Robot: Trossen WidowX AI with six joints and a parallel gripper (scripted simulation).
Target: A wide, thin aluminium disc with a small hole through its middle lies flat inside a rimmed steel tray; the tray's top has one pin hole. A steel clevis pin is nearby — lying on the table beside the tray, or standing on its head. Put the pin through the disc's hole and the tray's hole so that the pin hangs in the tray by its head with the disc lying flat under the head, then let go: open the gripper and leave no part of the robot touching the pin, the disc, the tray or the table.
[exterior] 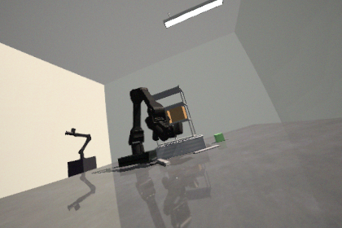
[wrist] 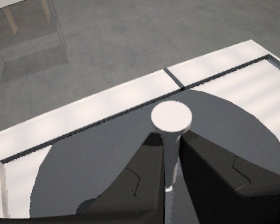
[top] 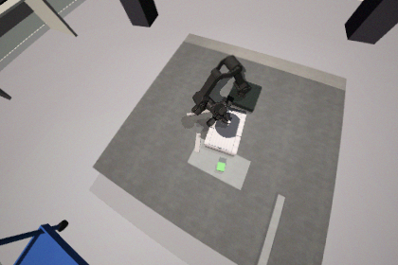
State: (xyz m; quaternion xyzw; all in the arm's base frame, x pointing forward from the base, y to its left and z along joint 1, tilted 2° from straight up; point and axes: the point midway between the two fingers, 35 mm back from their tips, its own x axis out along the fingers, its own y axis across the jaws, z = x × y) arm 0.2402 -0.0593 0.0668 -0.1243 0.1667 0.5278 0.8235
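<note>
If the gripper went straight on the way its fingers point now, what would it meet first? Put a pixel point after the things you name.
Probably the dark disc [top: 227, 129] [wrist: 107, 145], with the pin [wrist: 171, 116] in the gripper [top: 228, 121] [wrist: 168, 140] leading; the gap is hard to judge.

We see the end effector [top: 228, 121] [wrist: 168, 140] over the disc [top: 228, 127] [wrist: 105, 145], so the arm [top: 207, 88] [exterior: 138, 117] blocks the approach from its base side. The tray's raised rim [wrist: 107, 101] bounds the disc and would catch a low sideways pass. Over the tray's [top: 220, 142] [exterior: 183, 147] end away from the base, we find open air. Beyond that end a green cube [top: 221, 167] [exterior: 219, 137] stands on a pale sheet [top: 237, 174], and a white strip [top: 198, 142] lies beside the tray, both low enough to pass above.
</note>
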